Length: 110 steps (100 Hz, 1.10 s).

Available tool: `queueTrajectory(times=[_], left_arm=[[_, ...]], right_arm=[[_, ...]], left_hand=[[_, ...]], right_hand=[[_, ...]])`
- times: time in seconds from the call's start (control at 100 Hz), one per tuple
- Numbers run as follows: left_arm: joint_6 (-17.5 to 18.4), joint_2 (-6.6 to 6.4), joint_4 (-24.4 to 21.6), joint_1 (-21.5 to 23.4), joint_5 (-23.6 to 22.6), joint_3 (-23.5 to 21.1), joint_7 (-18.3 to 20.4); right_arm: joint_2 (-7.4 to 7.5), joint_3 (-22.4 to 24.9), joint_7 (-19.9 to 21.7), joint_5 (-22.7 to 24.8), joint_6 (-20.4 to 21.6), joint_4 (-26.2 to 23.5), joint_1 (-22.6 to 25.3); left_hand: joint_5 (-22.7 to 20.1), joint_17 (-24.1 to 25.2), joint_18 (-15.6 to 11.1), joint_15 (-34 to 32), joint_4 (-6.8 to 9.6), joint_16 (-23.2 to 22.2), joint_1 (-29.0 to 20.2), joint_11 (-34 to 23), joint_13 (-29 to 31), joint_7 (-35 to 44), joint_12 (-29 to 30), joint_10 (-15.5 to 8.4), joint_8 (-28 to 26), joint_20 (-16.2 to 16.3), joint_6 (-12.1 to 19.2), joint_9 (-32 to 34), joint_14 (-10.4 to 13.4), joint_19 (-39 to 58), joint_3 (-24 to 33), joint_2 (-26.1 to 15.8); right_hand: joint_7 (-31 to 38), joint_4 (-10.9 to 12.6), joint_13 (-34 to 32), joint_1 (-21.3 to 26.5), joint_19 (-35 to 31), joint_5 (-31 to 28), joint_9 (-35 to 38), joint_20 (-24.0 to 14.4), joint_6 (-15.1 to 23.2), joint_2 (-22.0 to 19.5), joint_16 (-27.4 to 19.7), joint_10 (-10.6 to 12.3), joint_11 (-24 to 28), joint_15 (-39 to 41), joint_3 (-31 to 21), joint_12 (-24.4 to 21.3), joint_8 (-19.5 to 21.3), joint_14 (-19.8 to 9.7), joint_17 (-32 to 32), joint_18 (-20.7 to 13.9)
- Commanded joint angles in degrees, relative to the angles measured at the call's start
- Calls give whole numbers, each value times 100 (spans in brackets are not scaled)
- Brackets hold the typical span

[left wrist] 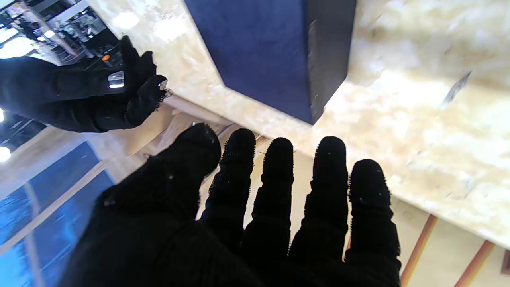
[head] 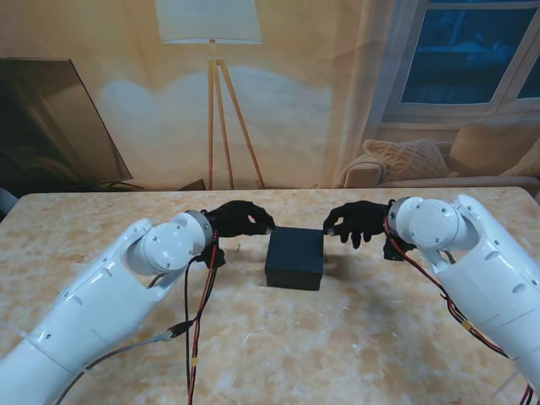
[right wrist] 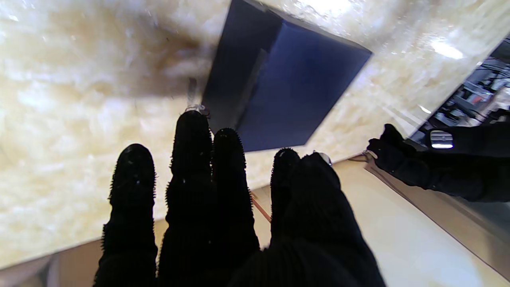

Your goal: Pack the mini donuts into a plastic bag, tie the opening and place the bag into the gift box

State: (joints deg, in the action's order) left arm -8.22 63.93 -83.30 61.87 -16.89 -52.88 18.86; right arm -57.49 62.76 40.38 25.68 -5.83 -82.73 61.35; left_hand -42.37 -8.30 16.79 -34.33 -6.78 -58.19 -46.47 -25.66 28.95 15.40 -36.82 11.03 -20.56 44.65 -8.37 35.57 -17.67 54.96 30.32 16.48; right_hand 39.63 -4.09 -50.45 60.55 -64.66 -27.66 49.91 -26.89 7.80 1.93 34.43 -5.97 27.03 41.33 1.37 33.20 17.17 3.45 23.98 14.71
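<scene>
Cardboard, by the look of it: the gift box (head: 294, 257) sits mid-table as a dark navy block with crisp edges and flat matte faces, and from the stand view its lid appears to be on. I judge it stiff and light, not fragile, with a surface that should give my gloved fingers fair friction. The marble-patterned table (head: 354, 346) under it looks smooth, so a sideways nudge would probably slide the box rather than tip it.

My left hand (head: 239, 218) hovers at the box's far left corner, fingers curled toward the thumb. My right hand (head: 358, 220) hangs near the far right corner in a similar pinch. In the right wrist view something thin and clear seems to cling to a fingertip (right wrist: 193, 119), possibly film or a tie, but I cannot tell whether either hand truly grips anything.

No donuts and no plastic bag are visible to me on the table in any view; whether they lie inside the box, I cannot say.

To take the lid, I would press on two opposite side walls, near the top edge, one hand per side, and lift straight up. A bag, when it comes, will be limp and slippery, best pinched at the gathered neck.
</scene>
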Motion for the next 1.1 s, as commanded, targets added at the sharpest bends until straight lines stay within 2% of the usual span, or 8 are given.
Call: queueTrajectory(times=[0.0,0.1,0.2,0.33,0.56,0.76,0.9,1.09], left_arm=[[62,-61,-200,143,22,-122,-44],[336,-121,-528,576,-143,-436,-110],[630,-136,-777,1065,-286,-687,-329],[1006,-101,-887,1569,-502,-835,-795],[1552,-77,-858,2095,-734,-1012,-1238],[1794,-53,-832,2387,-910,-1170,-1556],[1922,-10,-693,2464,-959,-1212,-1819],[1898,31,-628,2552,-998,-1264,-2032]], right_arm=[[32,77,-86,-96,87,-150,154],[-14,417,-434,-192,445,-312,559],[-88,599,-949,-231,958,-358,937],[-168,682,-1555,-188,1647,-306,1338],[-264,734,-2170,-354,2379,-105,1764],[-319,562,-2361,-481,2420,134,1787],[-306,483,-2271,-535,2435,186,1719],[-314,443,-2273,-579,2377,171,1716]], left_hand=[[170,87,13,387,125,415,-1,238,-152,-25,326,-137,-51,-54,50,-192,27,-73,-99,-215],[159,62,-12,895,136,1051,-47,398,-156,-23,696,-119,-63,-221,17,-183,67,-294,-127,-272],[119,9,-59,1243,114,1565,-104,469,-98,-16,907,-120,-89,-499,-23,-114,150,-577,-132,-278],[80,-37,-145,1468,97,1949,-132,534,-21,-46,1082,-78,-108,-809,-66,-77,226,-782,-130,-276],[62,-24,-190,1615,63,2206,-151,546,-18,-33,1173,-98,-143,-1058,-62,-55,279,-938,-101,-262],[15,-51,-148,1553,15,2214,-185,496,53,13,1162,-88,-202,-1107,-56,21,255,-912,-120,-219],[13,-44,-144,1531,2,2210,-200,491,56,14,1159,-87,-223,-1127,-64,16,251,-896,-128,-216],[-5,-39,-122,1494,-20,2189,-228,478,64,28,1148,-82,-256,-1133,-74,25,236,-867,-142,-204]], right_hand=[[86,-95,26,222,-2,-88,2,11,-6,62,-182,80,-115,-220,67,-111,103,-66,-96,118],[157,-75,119,298,276,-192,-52,191,-143,150,-501,106,-381,-930,26,-353,93,-40,-142,12],[165,-71,-22,370,633,-411,87,680,-438,248,-803,108,-565,-1485,4,-651,-34,-86,-36,-410],[85,-106,-62,391,915,-502,116,1174,-470,250,-1260,152,-811,-2129,12,-1028,-43,-140,2,-629],[150,-131,-188,407,1004,-600,226,1307,-382,264,-1375,185,-813,-2210,37,-1129,5,-144,67,-605],[212,-133,-240,392,973,-642,277,1335,-377,289,-1301,169,-710,-2081,52,-1084,30,-86,48,-507],[230,-125,-223,382,934,-628,264,1337,-355,268,-1237,170,-671,-2005,44,-1048,33,-75,9,-459],[239,-126,-212,370,904,-632,266,1342,-359,271,-1172,164,-642,-1940,44,-1015,26,-59,-17,-420]])
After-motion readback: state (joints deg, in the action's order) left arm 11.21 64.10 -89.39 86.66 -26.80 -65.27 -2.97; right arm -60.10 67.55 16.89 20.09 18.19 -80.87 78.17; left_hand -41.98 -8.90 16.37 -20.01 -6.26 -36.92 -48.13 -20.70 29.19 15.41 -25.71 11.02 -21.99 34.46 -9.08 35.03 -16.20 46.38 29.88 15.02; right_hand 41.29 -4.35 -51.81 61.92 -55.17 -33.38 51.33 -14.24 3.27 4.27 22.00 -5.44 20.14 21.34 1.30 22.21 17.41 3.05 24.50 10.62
